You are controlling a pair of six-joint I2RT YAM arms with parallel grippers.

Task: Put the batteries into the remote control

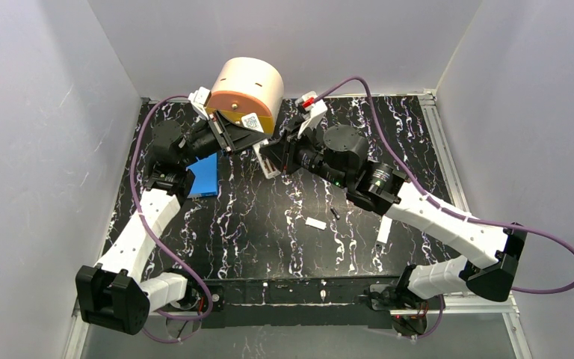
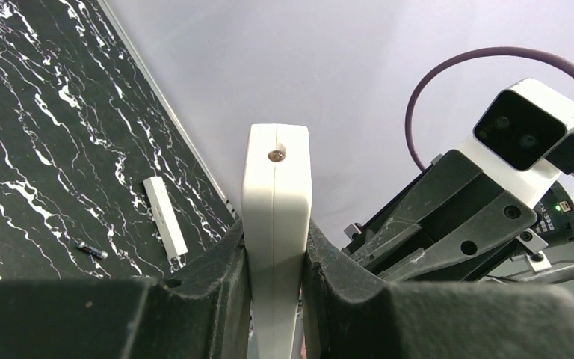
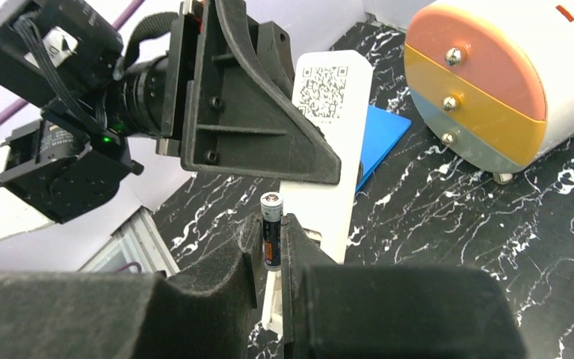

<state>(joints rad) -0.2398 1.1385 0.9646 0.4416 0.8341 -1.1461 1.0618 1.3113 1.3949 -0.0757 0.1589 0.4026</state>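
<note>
My left gripper [image 2: 275, 250] is shut on the white remote control [image 2: 275, 194], held edge-on above the table at the back centre. In the top view the remote [image 1: 269, 161] sits between the left gripper [image 1: 232, 138] and the right gripper [image 1: 276, 155]. The right gripper [image 3: 271, 243] is shut on one dark battery [image 3: 271, 224], upright between its fingers, close to the remote's plain back [image 3: 336, 179] with its QR label. A second battery [image 1: 334, 212] lies on the table mid-right; the left wrist view also shows this battery [image 2: 91, 250].
A peach and orange drum [image 1: 247, 93] stands at the back, right behind the left gripper. A blue flat piece [image 1: 205, 176] lies left of centre. A small white cover piece [image 1: 315, 223] and a long white bar [image 1: 383, 230] lie near the loose battery. Grey walls surround the table.
</note>
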